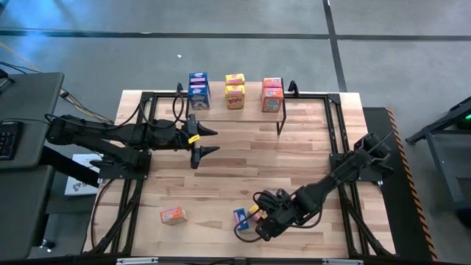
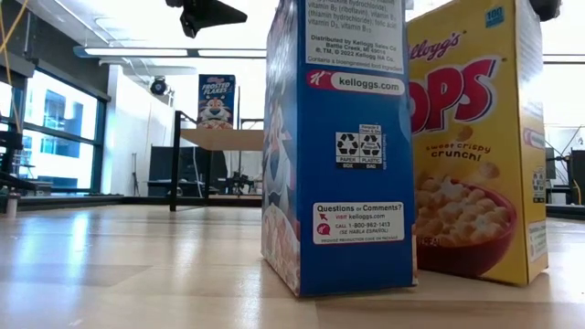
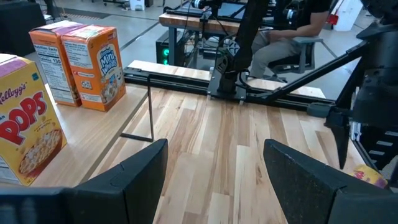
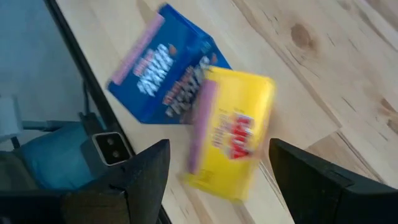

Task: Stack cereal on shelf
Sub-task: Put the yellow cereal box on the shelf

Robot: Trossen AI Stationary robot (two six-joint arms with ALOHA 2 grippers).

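On the shelf [image 1: 309, 103] at the table's far side stand blue [image 1: 199, 90], yellow [image 1: 235, 91] and orange [image 1: 271, 94] cereal boxes. Near the table's front edge a blue box [image 4: 163, 65] and a yellow box [image 4: 233, 134] stand upright side by side on their bottom ends. My right gripper [image 4: 217, 149] hangs open just above them, slanting down, with the yellow box showing between its fingers. Another orange box [image 1: 174, 216] lies on the table at the near left. My left gripper [image 1: 216, 141] waits open in the air at mid-table, pointing toward the right.
The shelf's thin black legs [image 3: 149, 106] stand on the tabletop. Black frame rails [image 1: 335, 140] run along the table's left and right sides. Bare wood [image 1: 250, 169] lies between the shelf and the near boxes. A person [image 3: 292, 25] sits beyond the table.
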